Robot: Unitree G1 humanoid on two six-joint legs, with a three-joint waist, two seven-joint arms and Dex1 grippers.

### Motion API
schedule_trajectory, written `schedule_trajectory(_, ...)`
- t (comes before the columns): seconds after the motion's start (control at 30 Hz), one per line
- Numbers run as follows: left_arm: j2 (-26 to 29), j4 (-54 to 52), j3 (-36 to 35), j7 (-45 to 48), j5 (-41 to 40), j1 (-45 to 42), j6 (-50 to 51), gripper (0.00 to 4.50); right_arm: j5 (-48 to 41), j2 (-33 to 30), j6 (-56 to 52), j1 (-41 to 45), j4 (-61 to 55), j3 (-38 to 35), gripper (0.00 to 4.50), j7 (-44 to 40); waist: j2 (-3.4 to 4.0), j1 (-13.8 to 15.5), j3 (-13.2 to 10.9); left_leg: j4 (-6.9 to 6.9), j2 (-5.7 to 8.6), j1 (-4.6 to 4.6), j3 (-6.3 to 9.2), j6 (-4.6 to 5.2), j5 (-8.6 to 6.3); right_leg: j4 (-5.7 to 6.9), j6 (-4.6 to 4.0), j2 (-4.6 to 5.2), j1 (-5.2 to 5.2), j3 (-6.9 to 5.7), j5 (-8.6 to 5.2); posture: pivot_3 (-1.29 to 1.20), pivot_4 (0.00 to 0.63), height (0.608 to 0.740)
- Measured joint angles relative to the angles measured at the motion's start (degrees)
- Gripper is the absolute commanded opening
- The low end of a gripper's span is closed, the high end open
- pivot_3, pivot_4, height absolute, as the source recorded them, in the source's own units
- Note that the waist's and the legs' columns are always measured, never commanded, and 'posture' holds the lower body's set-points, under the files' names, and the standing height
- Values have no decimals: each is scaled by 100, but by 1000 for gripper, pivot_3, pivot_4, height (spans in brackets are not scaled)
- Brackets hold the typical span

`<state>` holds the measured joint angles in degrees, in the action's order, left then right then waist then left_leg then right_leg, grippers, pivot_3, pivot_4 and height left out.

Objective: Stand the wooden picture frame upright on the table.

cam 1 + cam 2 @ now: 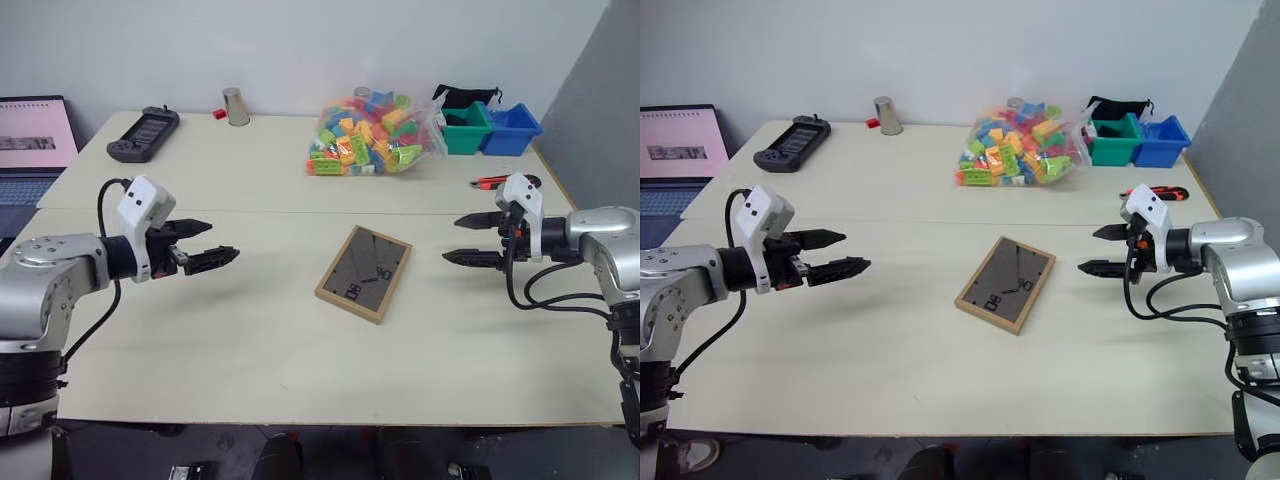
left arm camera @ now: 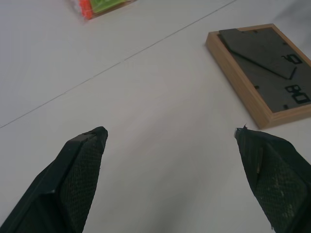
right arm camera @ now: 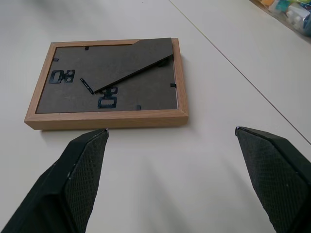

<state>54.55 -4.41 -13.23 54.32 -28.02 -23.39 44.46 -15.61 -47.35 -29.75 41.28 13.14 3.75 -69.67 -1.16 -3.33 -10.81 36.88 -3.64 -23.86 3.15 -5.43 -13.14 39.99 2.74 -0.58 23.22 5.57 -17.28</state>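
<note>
Left eye view: your wooden picture frame [image 1: 364,273] lies face-down on the table [image 1: 250,340], between your left gripper [image 1: 205,243] and right gripper [image 1: 467,240], both spread wide and empty.

The frame [image 3: 108,82] has a light-wood rim and a dark grey back with black clips. The table [image 1: 250,330] is pale cream. Both grippers, left [image 1: 200,243] and right [image 1: 468,240], have black fingers. Beyond them, a clear bag [image 1: 372,135] holds multicoloured bricks beside green [image 1: 465,130] and blue [image 1: 510,130] bins.
</note>
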Motion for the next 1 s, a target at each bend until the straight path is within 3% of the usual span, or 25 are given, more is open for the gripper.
schedule_trajectory(0.77,-212,-404,287,-388,-106,33,342,4500,20,166,-177,-272,-375,21,4438,360,1,1,-1,-1,-1,0,0,0,0,2,0,-1,1,1,0,0,150,740)
schedule_trajectory(1.0,-255,-206,410,-374,-76,-309,358,4500,26,288,-108,-297,-400,-27,4438,561,1,4,0,0,-1,1,0,0,0,2,0,-1,0,0,0,0,150,740)
